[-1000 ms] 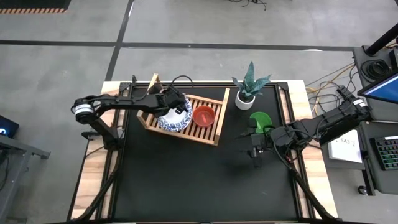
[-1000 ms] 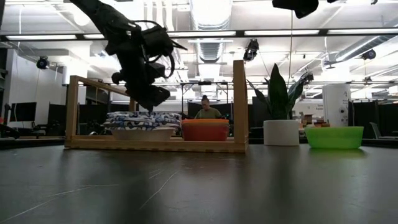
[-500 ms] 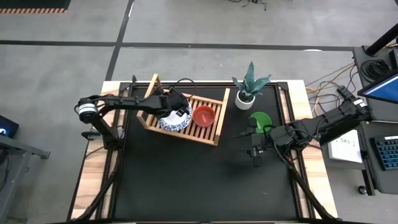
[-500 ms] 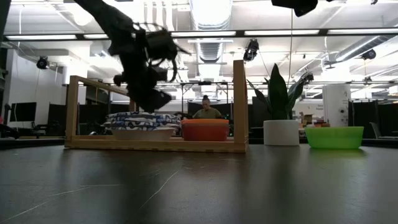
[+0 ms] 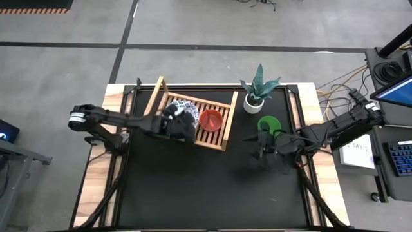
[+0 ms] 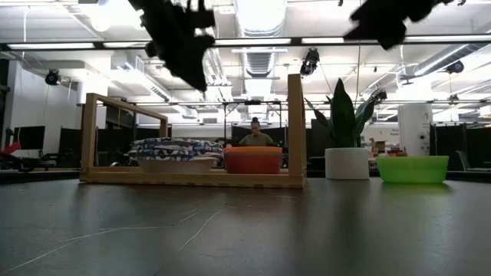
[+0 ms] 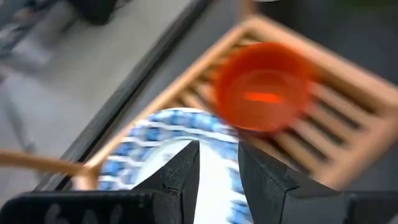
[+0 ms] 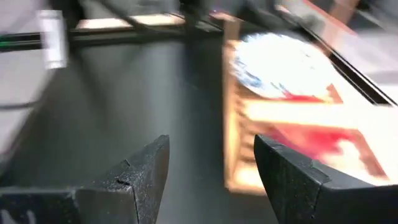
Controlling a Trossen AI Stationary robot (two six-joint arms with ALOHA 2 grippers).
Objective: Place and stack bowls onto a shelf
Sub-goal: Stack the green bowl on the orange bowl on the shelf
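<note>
Above the shelf (image 5: 193,119), left gripper (image 5: 182,129) now raised, empty.

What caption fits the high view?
Blue-rimmed bowls and a red bowl sit on the wooden shelf; a green bowl waits beside the plant.

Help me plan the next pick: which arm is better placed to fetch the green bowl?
Probably the right: its open gripper hovers right beside the green plastic bowl, while the left gripper is over the wooden slatted shelf.
</note>
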